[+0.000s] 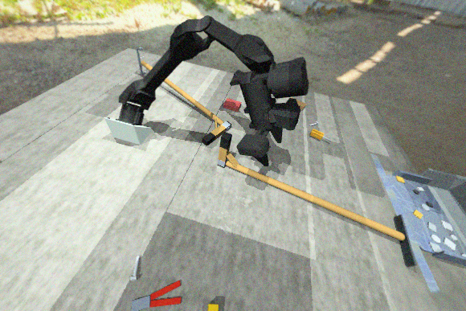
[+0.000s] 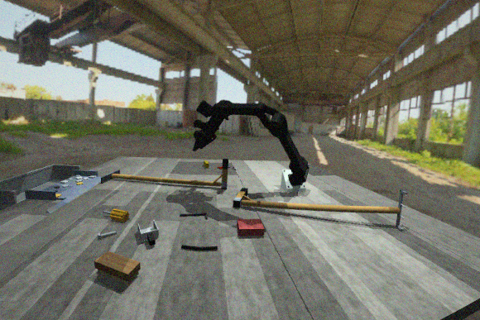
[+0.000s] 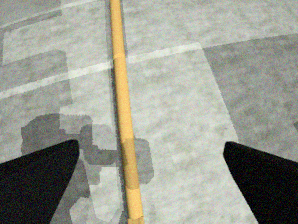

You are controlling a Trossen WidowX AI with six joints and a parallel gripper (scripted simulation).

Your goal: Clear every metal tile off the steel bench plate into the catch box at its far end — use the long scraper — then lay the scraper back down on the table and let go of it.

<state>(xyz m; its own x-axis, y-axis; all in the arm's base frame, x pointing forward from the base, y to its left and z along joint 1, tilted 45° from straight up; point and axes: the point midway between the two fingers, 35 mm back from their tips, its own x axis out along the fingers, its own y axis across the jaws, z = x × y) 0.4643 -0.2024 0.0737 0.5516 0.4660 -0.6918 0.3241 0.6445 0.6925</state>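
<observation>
The long scraper [image 1: 313, 198] [image 2: 165, 179] [image 3: 120, 80] has a wooden handle, a black blade and an angled grip end; it lies on the table with its blade at the near edge of the blue steel plate [image 1: 427, 270] [image 2: 79, 196]. Several pale, dark and yellow tiles [image 1: 450, 243] [image 2: 79, 183] lie beyond the blade, towards the catch box [image 1: 443, 178] [image 2: 66, 172]; which rest on the plate and which in the box I cannot tell. My gripper [image 1: 272, 151] [image 2: 195, 147] [image 3: 153, 148] is open and empty above the scraper's handle, which runs between the fingertips in the wrist view.
A second wooden-handled tool [image 1: 185, 97] [image 2: 323, 207] has a thin metal end. Also there: a red block [image 1: 232, 104] [image 2: 251, 228], a yellow-handled tool [image 1: 316, 134] [image 2: 119, 215], a wooden block [image 2: 117, 265], a metal bracket [image 2: 147, 231], black strips [image 2: 199, 248] and red-handled pliers [image 1: 165, 302].
</observation>
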